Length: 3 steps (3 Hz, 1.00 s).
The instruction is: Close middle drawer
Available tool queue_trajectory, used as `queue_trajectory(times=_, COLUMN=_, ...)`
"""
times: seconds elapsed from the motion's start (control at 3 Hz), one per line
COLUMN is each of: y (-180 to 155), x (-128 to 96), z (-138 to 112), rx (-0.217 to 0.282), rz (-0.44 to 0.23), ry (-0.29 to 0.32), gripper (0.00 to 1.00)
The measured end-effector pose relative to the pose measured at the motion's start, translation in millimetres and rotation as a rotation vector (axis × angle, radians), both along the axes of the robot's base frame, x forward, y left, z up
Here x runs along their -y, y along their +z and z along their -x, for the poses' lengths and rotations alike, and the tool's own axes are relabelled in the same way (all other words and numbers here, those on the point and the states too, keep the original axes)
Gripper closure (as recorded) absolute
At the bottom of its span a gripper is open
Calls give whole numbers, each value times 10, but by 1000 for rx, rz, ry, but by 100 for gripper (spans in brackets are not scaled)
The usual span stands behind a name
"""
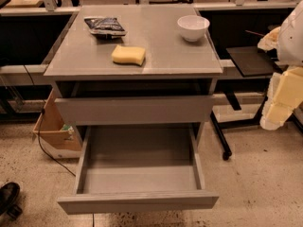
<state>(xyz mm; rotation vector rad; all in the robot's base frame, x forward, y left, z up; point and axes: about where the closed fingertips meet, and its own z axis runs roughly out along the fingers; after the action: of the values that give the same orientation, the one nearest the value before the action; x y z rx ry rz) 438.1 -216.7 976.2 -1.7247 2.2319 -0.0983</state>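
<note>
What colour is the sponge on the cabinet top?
Yellow sponge, camera view. The pincer hangs at the right edge, apart from the middle drawer.

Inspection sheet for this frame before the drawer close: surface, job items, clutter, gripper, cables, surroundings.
Surface: grey cabinet top, carrying three loose items.
Job's things: middle drawer pulled far out, nothing seen inside; upper drawer front sits much further in.
Clutter: dark snack bag, yellow sponge and white bowl, all on the top, none in the drawer.
Grippers: gripper at the right edge, beside the cabinet, apart from the drawer.
Cables: black cable trails over the floor left of the cabinet.
Surroundings: cardboard box on the floor at left, black shoe bottom left, black wheeled stand at right.
</note>
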Motion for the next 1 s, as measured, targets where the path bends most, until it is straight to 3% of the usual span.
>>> queue_trajectory(times=0.33, y=-1, x=0, z=0, rx=0, rz=0, ry=0, gripper=0)
queue_trajectory(times=1.0, y=-838, x=-281, z=-83, rx=-3, rz=-95, ry=27, gripper=0)
